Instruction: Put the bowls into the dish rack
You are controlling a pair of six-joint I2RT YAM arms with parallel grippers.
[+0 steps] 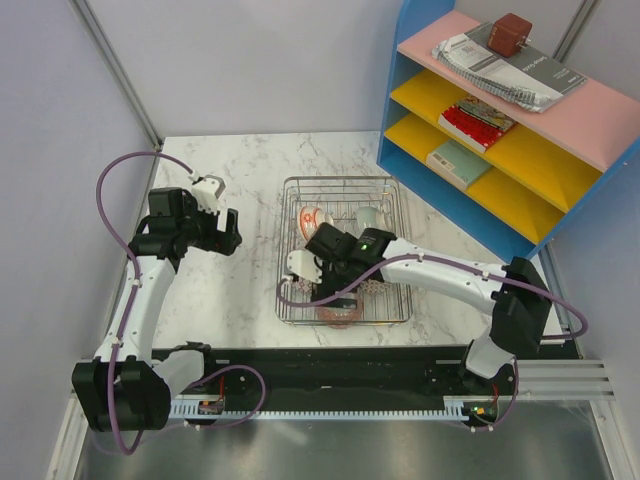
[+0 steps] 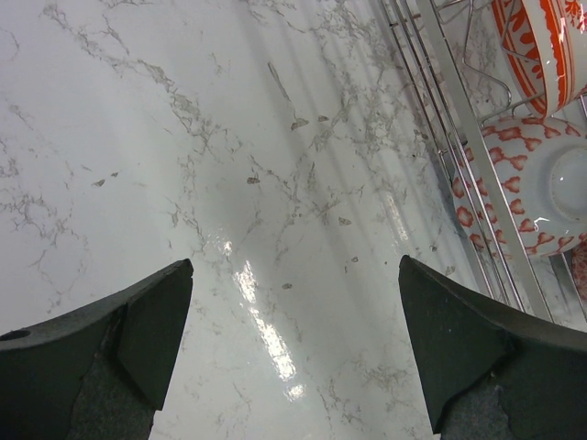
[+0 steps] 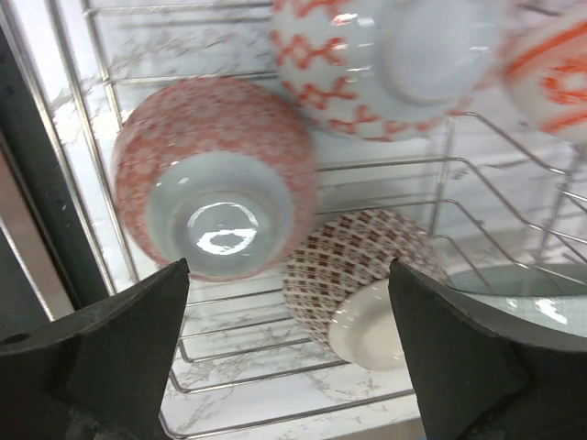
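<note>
The dish rack (image 1: pixel 341 181) sits in the middle of the marble table, a silver wire basket. Several bowls rest in it: a pink-red patterned bowl (image 3: pixel 211 192) bottom up, a brown-checked bowl (image 3: pixel 367 275) on its side beside it, a white bowl with red-orange marks (image 3: pixel 385 55) further back, and a pale teal bowl (image 3: pixel 514 289) at the right edge. My right gripper (image 3: pixel 286 275) hangs open just above the pink-red and brown-checked bowls, holding nothing. Left of the rack, my left gripper (image 2: pixel 295 266) is open over bare marble. Two red-and-white bowls (image 2: pixel 532 183) show behind the rack's wires (image 2: pixel 440 119).
A blue shelf unit (image 1: pixel 480 130) with pink and yellow shelves holds books and a brown block (image 1: pixel 512 37) at the back right, close to the rack's far right corner. Grey walls close in the table on the left and at the back.
</note>
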